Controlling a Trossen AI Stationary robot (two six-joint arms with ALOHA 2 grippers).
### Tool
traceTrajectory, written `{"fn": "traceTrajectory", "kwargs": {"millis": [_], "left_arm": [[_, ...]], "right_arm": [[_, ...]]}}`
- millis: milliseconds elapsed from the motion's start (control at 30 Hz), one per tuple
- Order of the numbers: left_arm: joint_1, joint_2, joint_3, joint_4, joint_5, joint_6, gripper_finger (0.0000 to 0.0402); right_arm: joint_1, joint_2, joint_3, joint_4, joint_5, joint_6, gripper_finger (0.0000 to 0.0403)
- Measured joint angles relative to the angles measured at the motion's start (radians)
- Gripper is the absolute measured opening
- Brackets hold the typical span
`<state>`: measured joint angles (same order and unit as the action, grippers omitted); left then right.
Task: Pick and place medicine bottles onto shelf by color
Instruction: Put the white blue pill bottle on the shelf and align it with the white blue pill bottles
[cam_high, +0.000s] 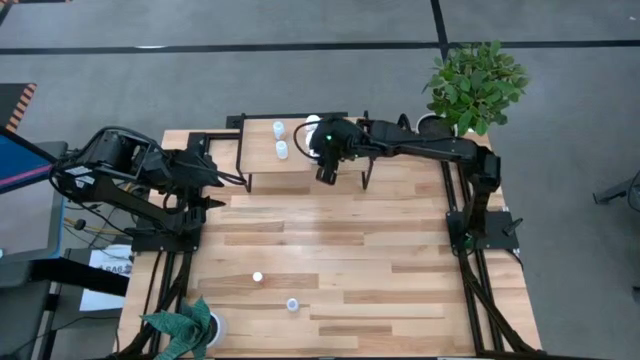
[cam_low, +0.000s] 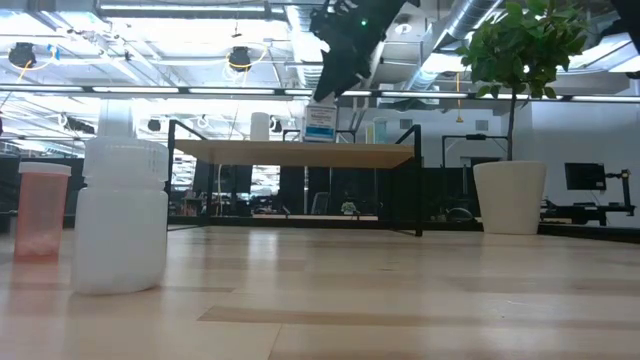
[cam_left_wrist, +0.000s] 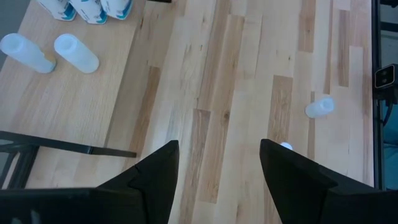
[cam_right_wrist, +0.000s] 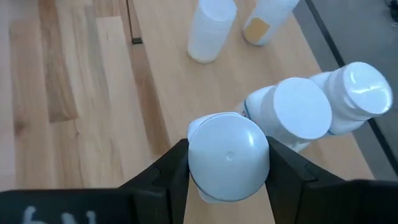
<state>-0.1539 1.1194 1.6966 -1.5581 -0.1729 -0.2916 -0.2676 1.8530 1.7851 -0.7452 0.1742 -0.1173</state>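
Observation:
The shelf (cam_high: 300, 165) stands at the table's far middle. My right gripper (cam_right_wrist: 228, 149) is over its top, part open around a white-capped, blue-labelled bottle (cam_low: 320, 122). Two like bottles (cam_right_wrist: 301, 115) stand right beside it, and two all-white bottles (cam_high: 279, 139) stand further left on the shelf. Two small bottles (cam_high: 257, 277) (cam_high: 292, 304) stand on the table near its front. My left gripper (cam_left_wrist: 217, 146) is open and empty, at the table's left beside the shelf. My right gripper has the bottle, not yet pinched, between its two fingers at the sides of its white cap (cam_right_wrist: 194, 163). The fingers come from above, slanting down. The bottle is upright, its bottom (cam_low: 320, 138) at the shelf top; whether it rests there I cannot tell.
A white pot with a green plant (cam_high: 475, 85) stands at the far right corner, and another plant pot (cam_high: 195, 325) at the near left. In the low view a big white bottle (cam_low: 120, 215) and an orange bottle (cam_low: 40, 210) stand close to the camera.

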Motion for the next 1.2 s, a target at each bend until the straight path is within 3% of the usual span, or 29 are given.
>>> {"fn": "traceTrajectory", "kwargs": {"millis": [167, 467, 800, 1200], "left_arm": [[0.000, 0.000, 0.000, 0.000, 0.000, 0.000, 0.0210], [0.000, 0.000, 0.000, 0.000, 0.000, 0.000, 0.0210], [0.000, 0.000, 0.000, 0.000, 0.000, 0.000, 0.0210], [0.000, 0.000, 0.000, 0.000, 0.000, 0.000, 0.0210]], "right_arm": [[-0.019, 0.000, 0.000, 0.032, -0.066, -0.016, 0.0173], [-0.023, 0.000, 0.000, 0.048, -0.094, -0.043, 0.0183], [-0.023, 0.000, 0.000, 0.050, -0.094, -0.041, 0.0242], [-0.023, -0.002, 0.000, 0.094, -0.094, -0.071, 0.0248]]}}
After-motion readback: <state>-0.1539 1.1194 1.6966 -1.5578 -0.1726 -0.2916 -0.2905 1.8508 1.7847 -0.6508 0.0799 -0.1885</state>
